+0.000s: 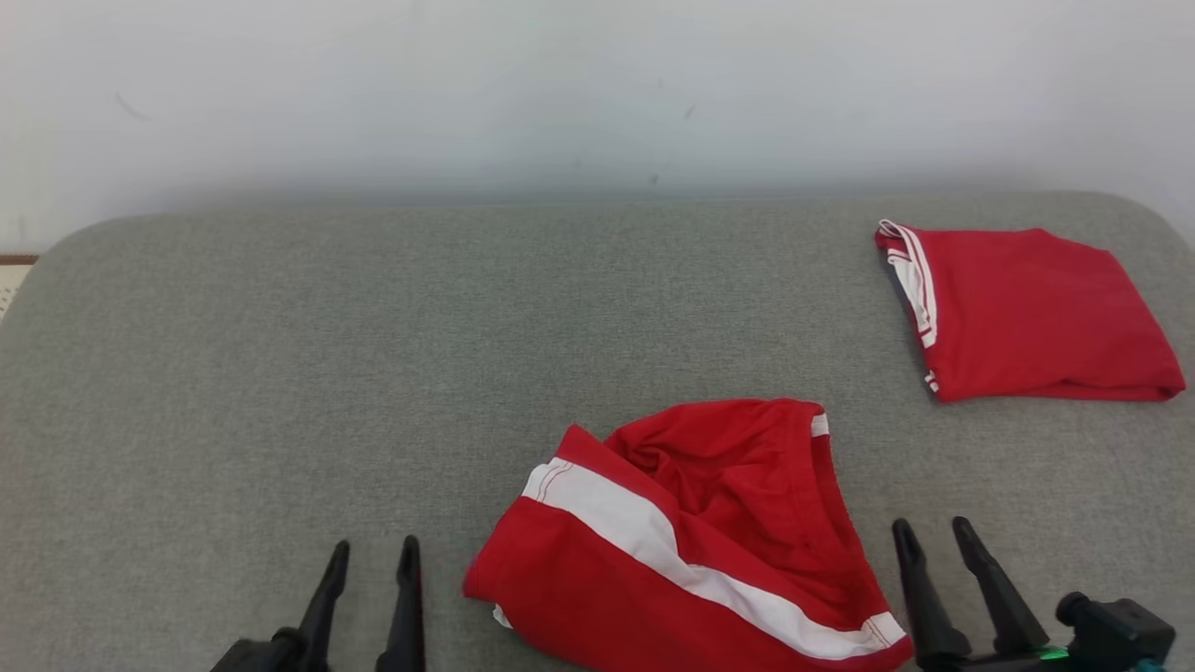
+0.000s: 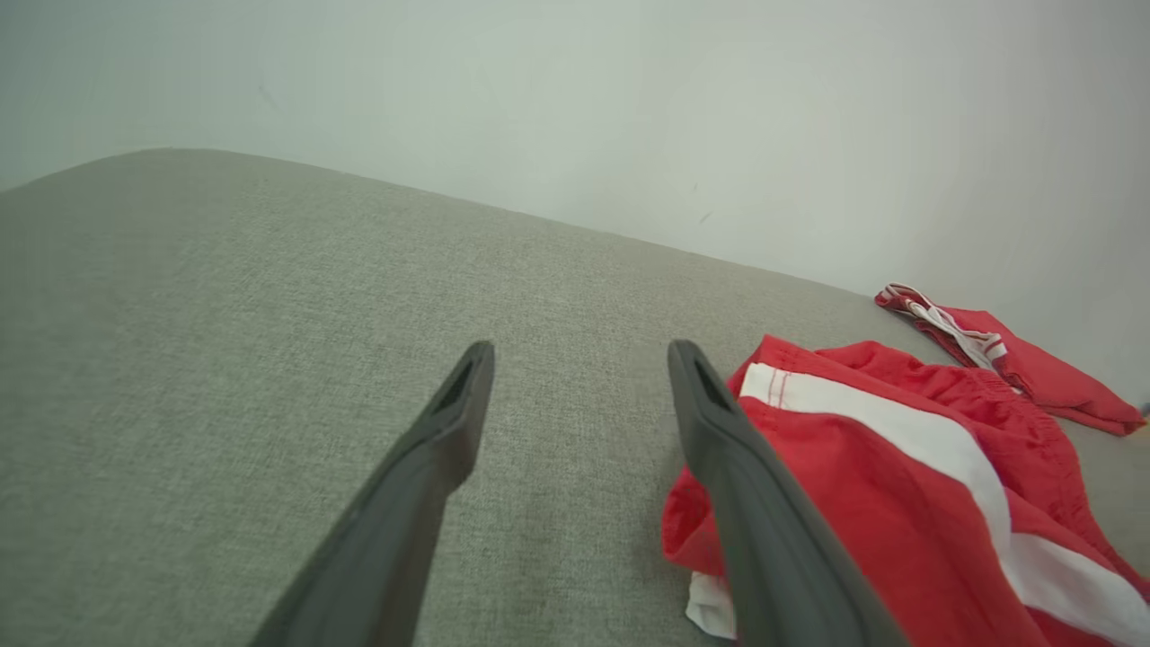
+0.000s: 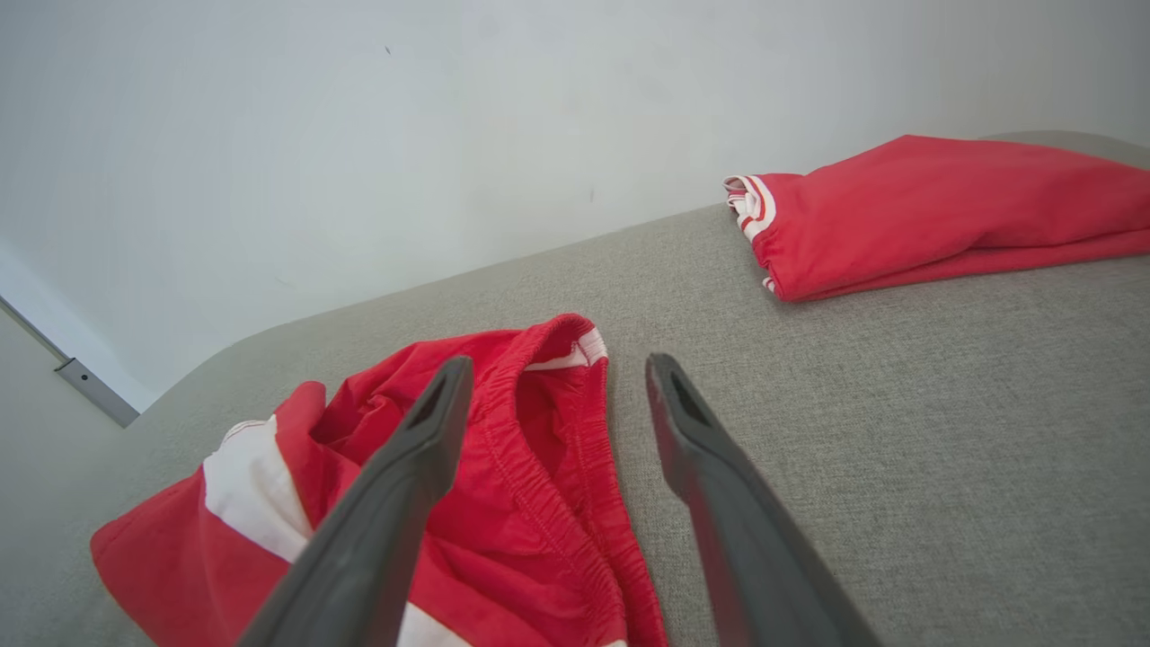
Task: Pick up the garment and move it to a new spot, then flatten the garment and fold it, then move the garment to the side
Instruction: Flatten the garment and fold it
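On grey cushion [image 1: 280, 373], crumpled red garment [image 1: 691, 551] at 6 o'clock, folded red garment [image 1: 1027, 317] at 2 o'clock, left fingers [image 1: 407, 574] and right fingers [image 1: 913, 574] spread wide, gripping nothing

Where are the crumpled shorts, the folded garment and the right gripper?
crumpled shorts [image 1: 709, 485]: head view, middle red cloth.
folded garment [image 1: 1027, 313]: head view, top layer.
right gripper [image 1: 932, 528]: head view, midway between its fingers.

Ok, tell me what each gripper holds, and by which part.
Nothing. The left gripper and right gripper are open, either side of the crumpled garment.
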